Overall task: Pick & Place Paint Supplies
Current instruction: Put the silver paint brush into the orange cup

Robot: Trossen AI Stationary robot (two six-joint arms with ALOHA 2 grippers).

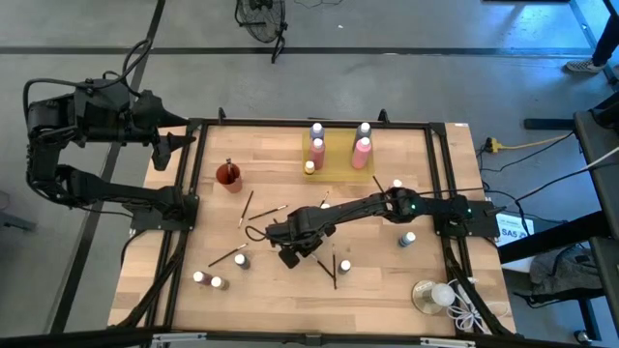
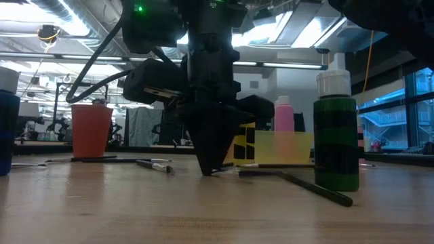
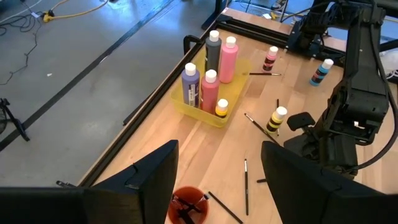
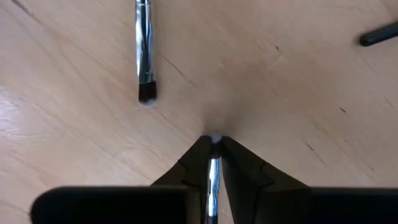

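Observation:
My right gripper [image 4: 213, 146] stands at mid-table [image 1: 287, 253], pointing down with its fingertips at the wood [image 2: 210, 169], shut on a thin paintbrush [image 4: 213, 171]. A second paintbrush [image 4: 144, 50] lies loose beside it. A yellow tray [image 1: 338, 166] at the far edge holds several white-capped paint bottles [image 3: 210, 87]. More small bottles [image 1: 408, 239] and brushes [image 1: 247, 207] lie scattered on the table. My left gripper [image 3: 219, 149] hangs open, raised beyond the table's far left corner [image 1: 179, 145]. My right gripper pinches the paintbrush's metal ferrule [image 4: 213, 163] between its two fingers, just behind the pale bristle tip [image 4: 214, 138]. The fingers come from above, pointing down. The tip rests at the tabletop; the brush's handle sticks out towards the near right.
A red cup [image 1: 229, 176] with dark brushes stands at the far left. A clear round dish [image 1: 432, 295] with a white ball and cord sits at the near right corner. A green bottle [image 2: 336, 135] and a dark brush [image 2: 312, 186] lie close to the right gripper.

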